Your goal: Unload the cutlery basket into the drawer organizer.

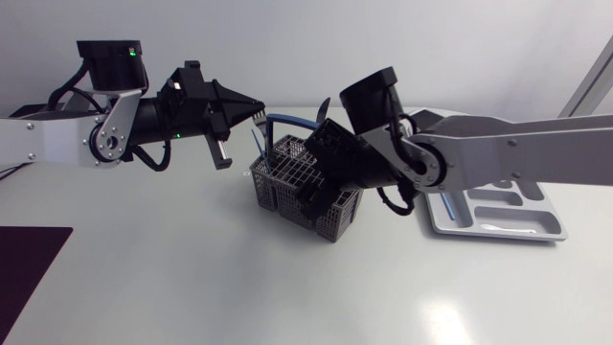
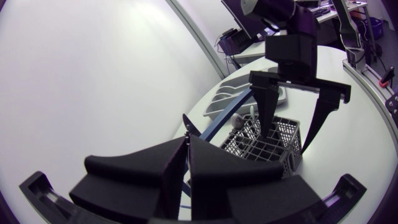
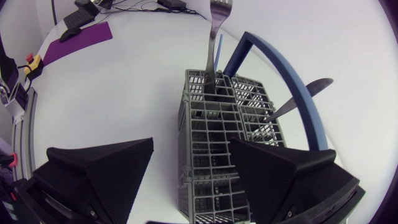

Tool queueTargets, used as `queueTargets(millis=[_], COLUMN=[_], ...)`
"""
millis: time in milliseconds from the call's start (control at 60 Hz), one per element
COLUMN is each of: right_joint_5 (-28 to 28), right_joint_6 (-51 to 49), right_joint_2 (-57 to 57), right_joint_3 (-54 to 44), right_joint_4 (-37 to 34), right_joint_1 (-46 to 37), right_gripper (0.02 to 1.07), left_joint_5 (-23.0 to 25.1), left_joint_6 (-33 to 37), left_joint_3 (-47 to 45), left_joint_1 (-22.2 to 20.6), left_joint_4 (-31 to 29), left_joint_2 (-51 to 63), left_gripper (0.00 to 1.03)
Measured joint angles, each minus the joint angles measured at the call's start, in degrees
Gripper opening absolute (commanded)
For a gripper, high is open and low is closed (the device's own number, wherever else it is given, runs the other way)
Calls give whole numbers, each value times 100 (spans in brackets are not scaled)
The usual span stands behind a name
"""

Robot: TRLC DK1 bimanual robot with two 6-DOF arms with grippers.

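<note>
While right gripper [image 3: 193,148] hangs spread over one basket [image 1: 276,180], left gripper [image 2: 186,146] pressed together, one fork [image 3: 214,37], one knife [image 3: 305,93]

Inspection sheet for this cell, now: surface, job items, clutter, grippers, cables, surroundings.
Surface: white table, nothing spilled seen.
Job's things: grey basket holding an upright fork and a leaning knife; organizer beside it, partly hidden by the right arm.
Clutter: purple mat at the table's left edge.
Grippers: left gripper shut, the fork's tines between its fingers, raised beside the basket; right gripper open, one finger over the basket, one outside.
Cables: black cables loop under both arms.
Surroundings: desks with a monitor and office equipment beyond the table.
</note>
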Motion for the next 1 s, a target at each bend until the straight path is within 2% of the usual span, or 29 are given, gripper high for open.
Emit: queueTargets(millis=[350,667,800,1000], right_joint_5=[9,-2,-2,-162], right_joint_6=[227,229,229,227], right_joint_2=[625,645,645,221], right_joint_3=[271,271,271,101], right_joint_4=[229,354,354,304], right_joint_1=[0,-7,-7,-151], right_gripper=[91,91,91,91], left_joint_5=[17,-2,-46,-50], left_joint_6=[332,387,385,173], left_joint_3=[-306,-428,-428,15], left_joint_1=[-4,-267,-337,-411], left_joint_4=[203,210,-94,-1255], left_joint_2=[-184,-815,-1043,-1176], left_gripper=[15,15,15,15])
